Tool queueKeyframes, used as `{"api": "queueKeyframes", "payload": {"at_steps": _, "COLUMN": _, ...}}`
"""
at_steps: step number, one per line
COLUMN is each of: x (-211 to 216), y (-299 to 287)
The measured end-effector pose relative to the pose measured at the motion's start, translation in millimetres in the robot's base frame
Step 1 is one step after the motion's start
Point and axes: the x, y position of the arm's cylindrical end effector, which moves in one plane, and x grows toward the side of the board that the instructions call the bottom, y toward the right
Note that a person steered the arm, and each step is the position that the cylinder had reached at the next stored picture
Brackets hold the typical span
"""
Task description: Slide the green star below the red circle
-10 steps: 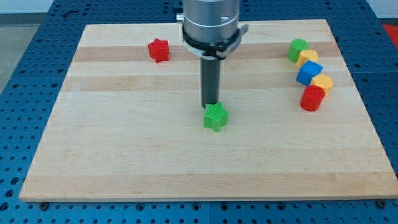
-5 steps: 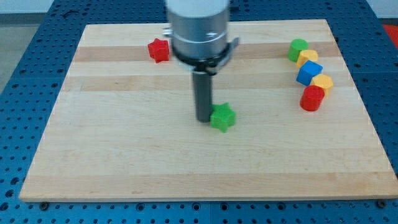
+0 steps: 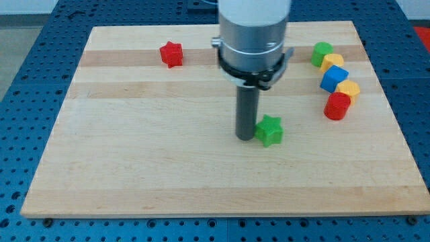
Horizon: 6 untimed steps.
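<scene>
The green star point(image 3: 269, 130) lies on the wooden board near its middle, a little to the view's right. My tip point(image 3: 245, 137) stands right against the star's left side. The red circle, a red cylinder block point(image 3: 337, 106), sits at the view's right, lowest in a column of blocks. The green star is to the left of and slightly below the red circle, well apart from it.
Above the red circle run a yellow block point(image 3: 349, 89), a blue cube point(image 3: 334, 78), another yellow block point(image 3: 332, 62) and a green cylinder point(image 3: 322, 53). A red star point(image 3: 172, 54) lies at the view's upper left. The board's right edge point(image 3: 393, 114) is close to the column.
My tip moved from behind the green star to its left side, then swept to the view's right. The green star slid right and slightly down with it.
</scene>
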Motion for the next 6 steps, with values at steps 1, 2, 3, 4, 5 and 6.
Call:
{"api": "queueKeyframes", "payload": {"at_steps": 1, "x": 0, "y": 51}}
{"api": "queueKeyframes", "payload": {"at_steps": 2, "x": 0, "y": 84}}
{"api": "queueKeyframes", "payload": {"at_steps": 3, "x": 4, "y": 89}}
{"api": "queueKeyframes", "payload": {"at_steps": 4, "x": 18, "y": 89}}
{"api": "queueKeyframes", "payload": {"at_steps": 5, "x": 18, "y": 104}}
{"api": "queueKeyframes", "payload": {"at_steps": 6, "x": 18, "y": 116}}
